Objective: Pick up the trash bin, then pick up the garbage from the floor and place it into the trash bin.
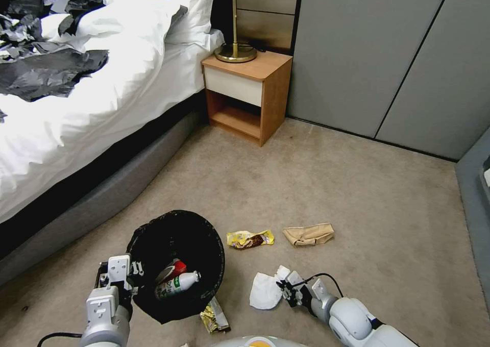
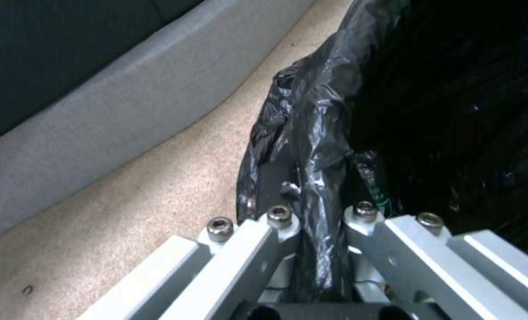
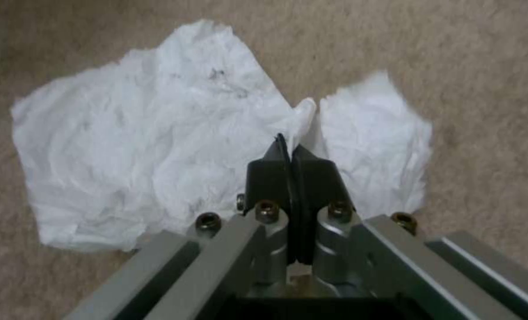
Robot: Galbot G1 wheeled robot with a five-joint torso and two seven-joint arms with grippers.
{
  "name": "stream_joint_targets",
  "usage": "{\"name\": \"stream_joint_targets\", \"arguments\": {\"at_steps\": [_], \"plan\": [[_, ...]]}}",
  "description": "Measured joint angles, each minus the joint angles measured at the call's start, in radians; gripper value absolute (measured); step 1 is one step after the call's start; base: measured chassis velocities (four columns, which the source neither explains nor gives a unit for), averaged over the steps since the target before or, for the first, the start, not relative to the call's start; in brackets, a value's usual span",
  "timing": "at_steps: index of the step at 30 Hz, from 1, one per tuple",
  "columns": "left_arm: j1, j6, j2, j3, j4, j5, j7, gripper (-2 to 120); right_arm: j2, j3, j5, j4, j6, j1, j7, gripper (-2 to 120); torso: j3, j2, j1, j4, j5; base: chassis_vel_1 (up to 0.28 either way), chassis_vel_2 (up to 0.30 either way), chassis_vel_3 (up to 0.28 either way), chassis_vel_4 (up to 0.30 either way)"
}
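Observation:
The trash bin, a round bin with a crinkled black liner, sits on the carpet near the bed. A red-white packet and a small white bottle lie inside it. My left gripper is shut on the bin's near-left rim; in the left wrist view the liner bunches between the fingers of the left gripper. My right gripper is low at a white tissue. In the right wrist view the right gripper is shut, pinching a fold of the tissue.
A yellow snack wrapper and a crumpled brown paper bag lie beyond the tissue. A gold wrapper lies by the bin's near side. The bed runs along the left, with a wooden nightstand and a grey wall behind.

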Motion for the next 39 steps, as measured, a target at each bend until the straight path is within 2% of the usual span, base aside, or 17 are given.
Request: {"name": "stream_joint_targets", "arguments": {"at_steps": [13, 15, 16, 18, 19, 22, 27, 28, 30, 33, 35, 39], "plan": [[-0.029, 0.012, 0.012, 0.029, 0.017, 0.001, 0.0, 1, -0.056, 0.131, 0.058, 0.232, 0.045, -0.085, 0.033, 0, 0.0, 0.0, 0.0, 0.0, 0.0, 0.0, 0.0, 0.0, 0.0], [-0.035, 0.017, 0.016, 0.033, 0.02, 0.001, 0.0, 1, -0.064, 0.184, 0.078, 0.317, 0.071, -0.104, 0.036, 0, 0.0, 0.0, 0.0, -0.0001, 0.0001, 0.0, 0.0, 0.0, 0.0], [-0.035, 0.017, 0.016, 0.033, 0.02, 0.001, 0.0, 1, -0.064, 0.184, 0.078, 0.317, 0.071, -0.104, 0.036, 0, 0.0, 0.0, 0.0, -0.0001, 0.0001, 0.0, 0.0, 0.0, 0.0], [-0.04, 0.021, 0.02, 0.036, 0.025, 0.0, 0.0, 1, -0.066, 0.239, 0.123, 0.419, 0.134, -0.113, 0.031, 0, 0.0, 0.0, 0.0, 0.0, 0.0001, 0.0, 0.0, 0.0, 0.0], [-0.04, 0.021, 0.02, 0.036, 0.025, 0.0, 0.0, 1, -0.066, 0.239, 0.123, 0.419, 0.134, -0.113, 0.031, 0, 0.0, 0.0, 0.0, 0.0, 0.0001, 0.0, 0.0, 0.0, 0.0], [-0.045, 0.025, 0.024, 0.049, 0.035, 0.0, 0.0, 1, -0.066, 0.315, 0.197, 0.561, 0.27, -0.094, -0.043, 0, 0.0, 0.0, 0.0, 0.0001, 0.0003, 0.0, 0.0, 0.0, 0.0], [-0.047, 0.026, 0.025, 0.056, 0.039, 0.001, 0.0, 1, -0.083, 0.349, 0.244, 0.663, 0.313, -0.071, -0.109, 0, 0.0, 0.0, 0.0, 0.0001, -0.0001, 0.0, 0.0, 0.0, 0.0], [-0.047, 0.027, 0.026, 0.059, 0.041, 0.001, 0.0, 1, -0.103, 0.363, 0.277, 0.728, 0.324, -0.054, -0.151, 0, 0.0, 0.0, 0.0, 0.0001, -0.0001, 0.0, 0.0, 0.0, 0.0], [-0.047, 0.027, 0.026, 0.066, 0.041, 0.005, 0.0, 1, -0.137, 0.359, 0.317, 0.816, 0.326, -0.034, -0.189, 0, 0.0, 0.0, 0.0, 0.0, -0.0001, 0.0, 0.0, 0.0, 0.0], [-0.044, 0.027, 0.025, 0.077, 0.041, 0.01, 0.0, 1, -0.152, 0.322, 0.319, 0.846, 0.33, -0.027, -0.194, 0, 0.0, 0.0, 0.0, -0.0001, -0.0001, 0.0, 0.0, 0.0, 0.0], [-0.043, 0.027, 0.023, 0.083, 0.041, 0.013, 0.0, 1, -0.154, 0.297, 0.313, 0.85, 0.333, -0.026, -0.192, 0, 0.0, 0.0, 0.0, 0.0001, 0.0001, 0.0, 0.0, 0.0, 0.0], [-0.039, 0.024, 0.017, 0.097, 0.041, 0.028, 0.0, 1, -0.136, 0.181, 0.252, 0.818, 0.336, -0.026, -0.173, 0, 0.0, 0.0, 0.0, 0.0, 0.0, 0.0, 0.0, 0.0, 0.0]]}}
